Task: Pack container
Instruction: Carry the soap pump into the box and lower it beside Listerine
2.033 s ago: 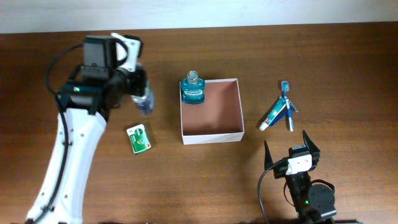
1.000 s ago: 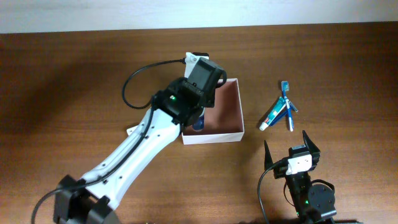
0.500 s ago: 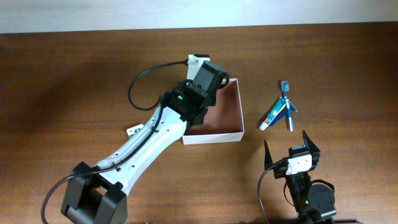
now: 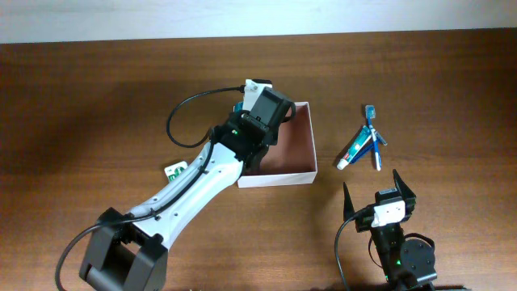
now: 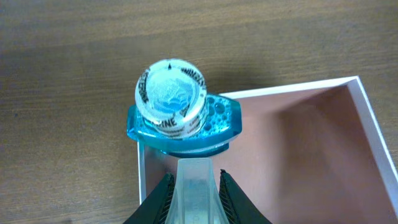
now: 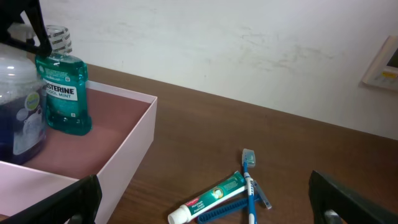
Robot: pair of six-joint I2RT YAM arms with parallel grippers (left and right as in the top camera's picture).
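The container (image 4: 279,179) is a square white box with a pinkish inside, at mid-table; it also shows in the left wrist view (image 5: 298,90) and the right wrist view (image 6: 127,152). A teal mouthwash bottle (image 5: 180,118) stands upright in its far left corner (image 6: 62,87). My left gripper (image 5: 198,186) is over the box (image 4: 252,133), shut on a clear bottle of dark blue liquid (image 6: 18,106), held inside the box right beside the mouthwash. My right gripper (image 4: 376,192) is open and empty, near the table's front edge.
A toothpaste tube (image 4: 353,151) and a blue toothbrush (image 4: 372,129) lie crossed to the right of the box, also in the right wrist view (image 6: 211,196). A small green packet (image 4: 174,170) lies left of the box, partly under my left arm.
My left arm carried the blue-liquid bottle from the table's left to the box and now holds it inside by the mouthwash. The right arm has not moved.
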